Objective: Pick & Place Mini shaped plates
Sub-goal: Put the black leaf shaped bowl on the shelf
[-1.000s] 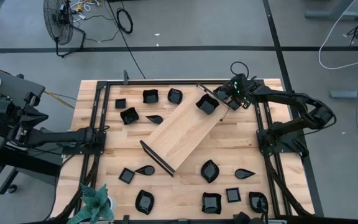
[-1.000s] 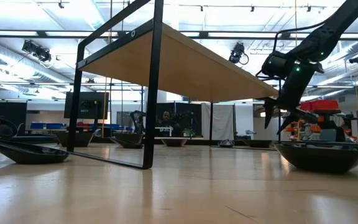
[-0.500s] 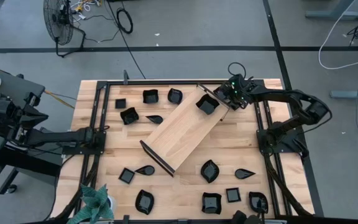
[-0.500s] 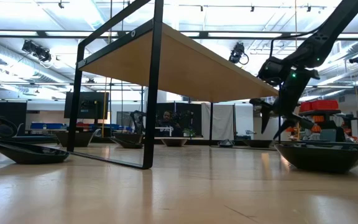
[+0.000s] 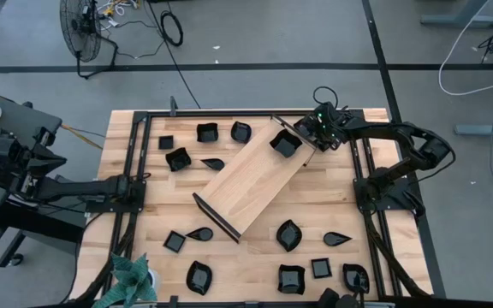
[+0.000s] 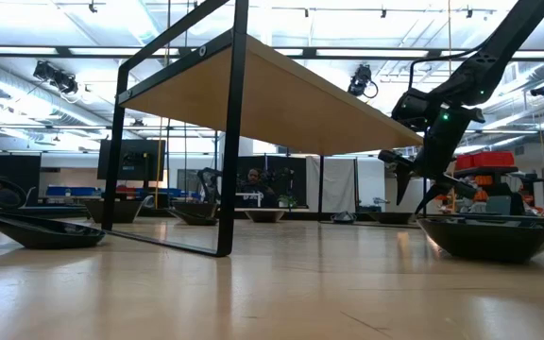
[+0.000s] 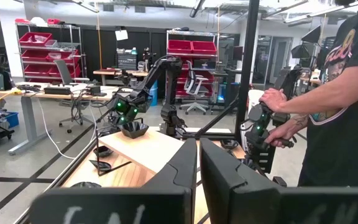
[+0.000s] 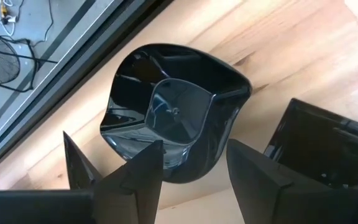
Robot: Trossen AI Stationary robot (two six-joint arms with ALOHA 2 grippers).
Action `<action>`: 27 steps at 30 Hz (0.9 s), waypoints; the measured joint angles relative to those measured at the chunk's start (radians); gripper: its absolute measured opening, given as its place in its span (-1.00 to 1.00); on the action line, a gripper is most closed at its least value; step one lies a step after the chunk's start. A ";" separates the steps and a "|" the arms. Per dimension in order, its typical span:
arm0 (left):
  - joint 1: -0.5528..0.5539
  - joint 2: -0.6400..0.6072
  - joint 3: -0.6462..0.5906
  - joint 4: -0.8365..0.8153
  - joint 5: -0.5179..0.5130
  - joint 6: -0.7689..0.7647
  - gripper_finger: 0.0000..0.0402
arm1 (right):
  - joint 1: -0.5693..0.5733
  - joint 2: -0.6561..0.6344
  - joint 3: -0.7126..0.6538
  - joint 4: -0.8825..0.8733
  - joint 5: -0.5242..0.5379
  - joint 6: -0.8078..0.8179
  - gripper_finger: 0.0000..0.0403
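Over the far end of the wood tray (image 5: pixel 255 184), high view: right pincer (image 5: pixel 308 133) sits just beside a wavy-rimmed mini plate (image 5: pixel 286 144) that rests on the tray's far end. Remaining mini plates lie on the counter (image 5: pixel 375 115) around the tray: five beyond its left side, a larger group on its near side. Left arm is parked well left of the tray, at the counter's edge.

Low view: tray deck stands raised on black legs; right pincer (image 6: pixel 421 184) hangs past the tray's right end, fingers spread, nothing between them.

Left wrist view: left pincer (image 7: pixel 198 163) narrow, fingers nearly touching, holding nothing. Far past it, the same plate (image 7: pixel 133 129) sits on the tray with the right arm above.

Right wrist view: another plate (image 8: pixel 173 121) lies flat on the counter, right pincer fingers (image 8: pixel 138 171) wide and straddling its near rim, not clamped.

Judgement: this is the pick step, right pincer open and going down to grasp another plate on the counter. Next move calls for closing the right pincer on the counter plate beneath it to pick it up.
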 joint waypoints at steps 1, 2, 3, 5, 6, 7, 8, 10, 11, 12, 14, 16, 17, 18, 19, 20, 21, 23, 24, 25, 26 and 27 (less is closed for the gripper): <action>0.000 0.000 0.000 0.000 0.000 0.000 -0.87 | 0.000 0.000 0.000 0.000 0.005 -0.001 -0.11; 0.000 0.000 0.000 0.000 0.000 0.000 -0.87 | 0.000 0.000 0.000 0.000 0.011 -0.003 -0.11; 0.000 0.000 0.000 0.000 0.000 0.000 -0.87 | 0.000 0.000 0.000 0.000 0.020 -0.007 -0.11; 0.000 0.000 0.000 0.000 0.000 0.000 -0.87 | 0.000 0.000 0.000 0.000 0.022 -0.008 -0.11; 0.000 0.000 0.000 0.000 0.000 0.000 -0.87 | 0.000 0.000 0.000 0.000 0.023 -0.008 -0.11; 0.000 0.000 0.000 0.000 0.000 0.000 -0.87 | 0.000 0.000 0.000 0.000 0.023 -0.008 -0.11; 0.000 0.000 0.000 0.000 0.000 0.000 -0.87 | 0.000 0.000 0.000 0.000 0.023 -0.008 -0.11; 0.000 0.000 0.000 0.000 0.000 0.000 -0.87 | 0.000 0.000 0.000 -0.001 0.023 -0.008 -0.11; 0.000 0.000 0.000 0.000 0.000 0.000 -0.87 | 0.000 0.000 0.000 -0.001 0.023 -0.008 -0.11; 0.000 0.000 0.000 0.000 0.000 0.000 -0.87 | 0.000 0.000 0.000 -0.002 0.023 -0.008 -0.11; 0.000 0.000 0.000 0.000 0.000 0.000 -0.87 | 0.000 0.000 0.000 -0.002 0.023 -0.009 -0.11; 0.000 0.000 0.000 0.000 0.000 0.000 -0.87 | 0.000 0.007 0.000 0.001 0.023 -0.009 -0.11; 0.000 0.000 0.000 0.000 0.000 0.000 -0.87 | 0.000 0.013 0.000 0.000 0.023 -0.009 -0.11; 0.000 0.000 0.000 0.000 0.000 0.000 -0.87 | 0.000 0.021 0.000 -0.001 0.023 -0.009 -0.11; 0.000 0.000 0.000 0.000 0.000 0.000 -0.87 | 0.000 0.027 0.000 0.001 0.023 -0.009 -0.11; 0.000 0.000 0.000 0.000 0.000 0.000 -0.87 | 0.000 0.031 0.000 0.003 0.023 -0.009 -0.11; 0.000 0.000 0.000 0.000 0.000 0.000 -0.87 | 0.000 0.032 0.000 0.002 0.023 -0.009 -0.11; 0.000 0.000 0.000 0.000 0.000 0.000 -0.87 | 0.000 0.032 0.000 0.006 0.023 -0.009 -0.11; 0.000 0.000 0.000 0.000 0.000 0.000 -0.87 | 0.000 0.032 0.000 0.008 0.023 -0.009 -0.11; 0.000 0.000 0.000 0.000 0.000 0.000 -0.87 | 0.000 0.032 0.000 0.008 0.023 -0.009 -0.11; 0.000 0.000 0.000 0.000 0.000 0.000 -0.87 | 0.000 0.032 0.000 0.010 0.023 -0.009 -0.11; 0.000 0.000 0.000 0.000 0.000 0.000 -0.87 | 0.000 0.032 0.000 0.011 0.023 -0.009 -0.11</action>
